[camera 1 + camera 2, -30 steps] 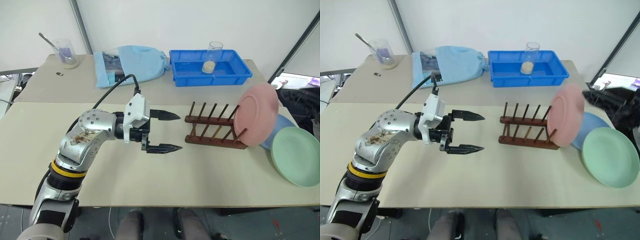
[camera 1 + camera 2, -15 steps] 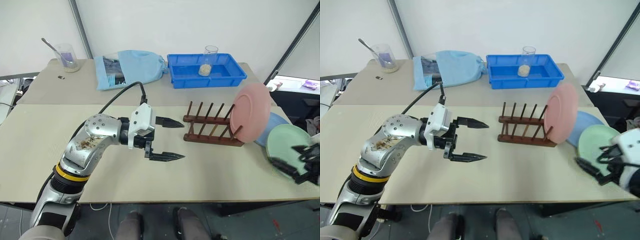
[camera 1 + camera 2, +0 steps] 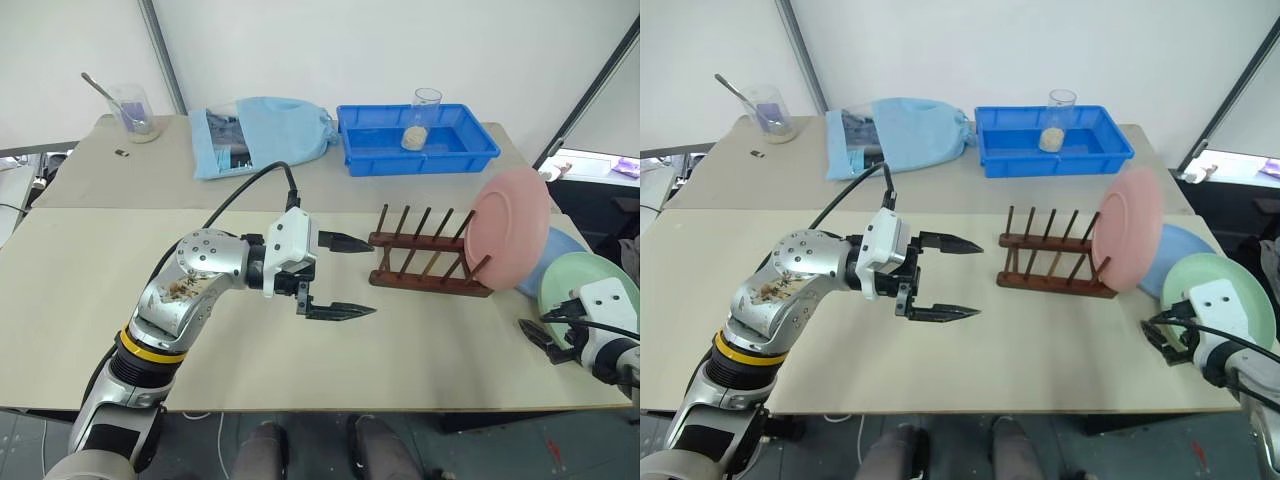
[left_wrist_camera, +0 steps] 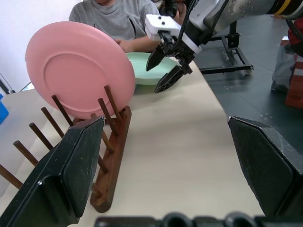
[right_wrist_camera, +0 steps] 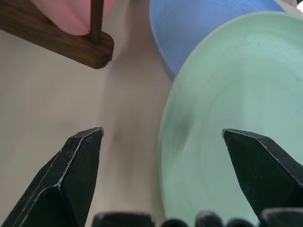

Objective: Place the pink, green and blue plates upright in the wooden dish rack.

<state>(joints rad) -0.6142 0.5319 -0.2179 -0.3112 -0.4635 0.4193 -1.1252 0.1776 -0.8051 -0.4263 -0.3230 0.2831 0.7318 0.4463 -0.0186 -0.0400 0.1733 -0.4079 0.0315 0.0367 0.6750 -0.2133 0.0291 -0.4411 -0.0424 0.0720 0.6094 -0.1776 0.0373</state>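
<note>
The wooden dish rack [image 3: 425, 262] stands right of the table's middle. The pink plate [image 3: 510, 240] stands upright in its right end. On the table's right edge the green plate [image 3: 590, 285] lies flat, overlapping the blue plate [image 3: 560, 252] behind it. My right gripper [image 5: 163, 137] is open, low over the table, its fingers straddling the green plate's near-left rim. My left gripper [image 3: 340, 275] hangs open just left of the rack, pointing at it, with nothing between its fingers. The left wrist view shows the rack [image 4: 109, 156], the pink plate [image 4: 80, 71] and my right gripper [image 4: 163, 71].
At the back stand a blue bin [image 3: 415, 135] with a glass beaker [image 3: 422, 112], a light-blue cloth bag [image 3: 265, 130] and a beaker with a spoon [image 3: 130, 110]. A person in a grey shirt [image 4: 118, 19] sits beyond the table's right end.
My right gripper has come down into view at the right and settled by the green plate's near rim. My left gripper has stayed where it was, open.
</note>
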